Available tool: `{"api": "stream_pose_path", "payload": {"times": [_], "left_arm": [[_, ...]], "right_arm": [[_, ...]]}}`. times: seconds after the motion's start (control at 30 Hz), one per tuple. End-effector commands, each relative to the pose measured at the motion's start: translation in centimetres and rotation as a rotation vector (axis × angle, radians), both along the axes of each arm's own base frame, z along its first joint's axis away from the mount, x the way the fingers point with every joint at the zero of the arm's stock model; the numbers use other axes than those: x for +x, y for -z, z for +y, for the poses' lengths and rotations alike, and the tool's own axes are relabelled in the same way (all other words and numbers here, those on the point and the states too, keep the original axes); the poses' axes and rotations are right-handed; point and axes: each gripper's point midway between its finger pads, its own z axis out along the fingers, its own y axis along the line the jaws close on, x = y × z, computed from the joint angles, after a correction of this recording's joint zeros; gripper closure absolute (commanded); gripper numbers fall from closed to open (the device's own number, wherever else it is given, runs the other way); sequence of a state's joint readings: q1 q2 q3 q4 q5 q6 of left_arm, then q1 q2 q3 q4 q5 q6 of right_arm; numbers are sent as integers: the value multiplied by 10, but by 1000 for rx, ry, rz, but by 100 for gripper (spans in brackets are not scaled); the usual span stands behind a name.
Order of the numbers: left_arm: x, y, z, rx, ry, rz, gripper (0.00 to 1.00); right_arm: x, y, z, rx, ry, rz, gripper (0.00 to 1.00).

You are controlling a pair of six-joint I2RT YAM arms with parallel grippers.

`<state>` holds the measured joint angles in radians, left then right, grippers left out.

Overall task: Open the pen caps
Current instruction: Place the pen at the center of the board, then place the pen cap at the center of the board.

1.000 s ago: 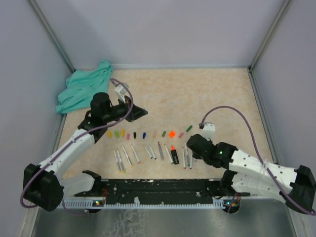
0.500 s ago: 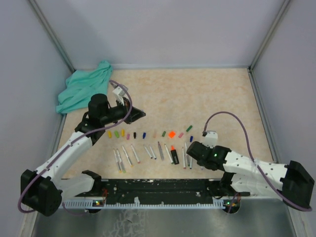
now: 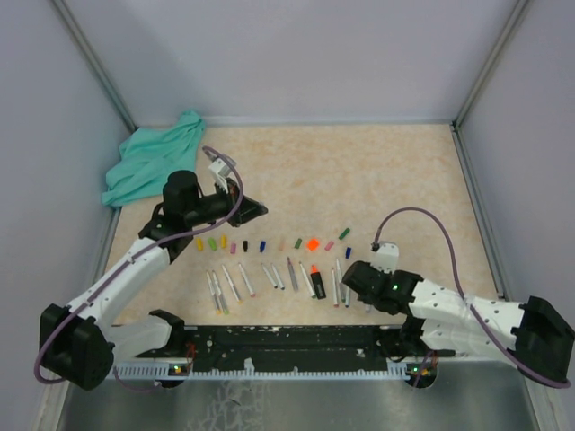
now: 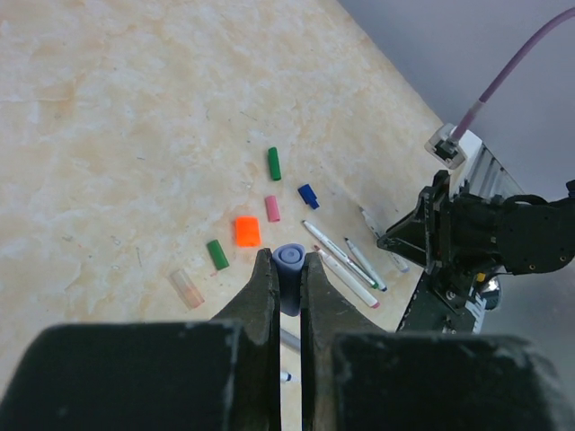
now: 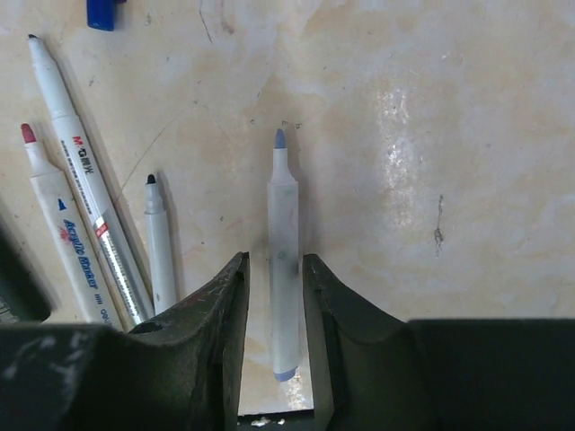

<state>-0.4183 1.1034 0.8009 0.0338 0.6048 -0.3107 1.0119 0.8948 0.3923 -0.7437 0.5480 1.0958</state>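
Observation:
My left gripper (image 3: 256, 208) hovers above the table, shut on a purple pen cap (image 4: 289, 269) that sticks out between its fingertips. Below it lies a row of loose caps: yellow (image 3: 199, 243), green (image 3: 212, 241), pink (image 3: 233, 247), black (image 3: 244, 245), blue (image 3: 262, 244) and the larger orange one (image 3: 313, 243). The left wrist view shows the orange cap (image 4: 246, 231), green caps (image 4: 274, 163), a pink cap (image 4: 272, 208) and a blue cap (image 4: 308, 196). My right gripper (image 5: 274, 259) is low at the table, open, straddling an uncapped white pen barrel (image 5: 283, 296) with a blue tip.
Uncapped pen barrels (image 3: 241, 280) lie in a row in front of the caps, with a black-and-orange highlighter (image 3: 317, 283) among them. Three more barrels (image 5: 76, 180) lie left of the right gripper. A teal cloth (image 3: 148, 162) sits at the far left corner. Grey walls enclose the table.
My right arm has drawn back toward the near edge and come down lower at the right end of the pen row. My left arm has barely shifted, still holding the cap.

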Motion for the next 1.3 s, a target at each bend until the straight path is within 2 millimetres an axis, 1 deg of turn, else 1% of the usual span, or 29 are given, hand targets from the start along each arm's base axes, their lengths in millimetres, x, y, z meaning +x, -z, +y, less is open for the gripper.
{"api": "stream_pose_path", "payload": {"times": [0.0,0.1,0.2,0.33,0.37,0.4,0.43,0.53,0.63,0.67,0.7,0.8,0.83,0.93,0.97,1.07,1.17,1.23,1.27], "left_arm": [[-13,-5,-11,-46,100,-16,100],[-24,1,-18,-62,131,18,100],[-37,8,-29,-65,131,47,100],[-54,17,-62,-48,100,52,100],[-55,21,-70,-52,81,66,100],[-58,21,-80,-69,80,76,100],[-61,26,-90,-78,71,112,100],[-56,43,-116,-71,8,170,100],[-49,63,-146,-22,-53,224,100],[-48,77,-157,13,-69,253,100],[-45,83,-168,29,-87,269,100],[-43,104,-197,97,-132,307,100],[-41,103,-209,104,-139,309,100],[-37,120,-236,168,-181,318,100],[-35,126,-243,190,-201,330,100],[-31,147,-257,263,-238,360,100],[-27,164,-265,302,-261,384,98],[-26,177,-268,331,-268,398,98],[-26,180,-271,339,-264,403,97]], "right_arm": [[12,-12,8,64,29,-78,69],[16,-23,11,94,18,-115,69],[22,-44,17,145,-20,-173,68],[31,-87,33,262,-97,-292,67],[33,-96,35,286,-110,-322,66],[35,-107,35,307,-112,-355,66],[37,-115,32,318,-108,-382,65],[44,-139,14,317,-33,-469,65],[48,-158,-10,340,114,-540,65],[49,-164,-19,357,163,-568,65],[49,-169,-28,373,215,-593,66],[47,-179,-56,396,344,-656,67],[45,-180,-64,402,376,-666,67],[41,-180,-78,406,426,-683,67],[40,-181,-80,409,432,-687,67],[37,-183,-88,424,447,-703,67],[35,-187,-93,449,454,-722,67],[34,-189,-96,470,457,-735,65],[34,-190,-96,476,457,-740,64]]}}
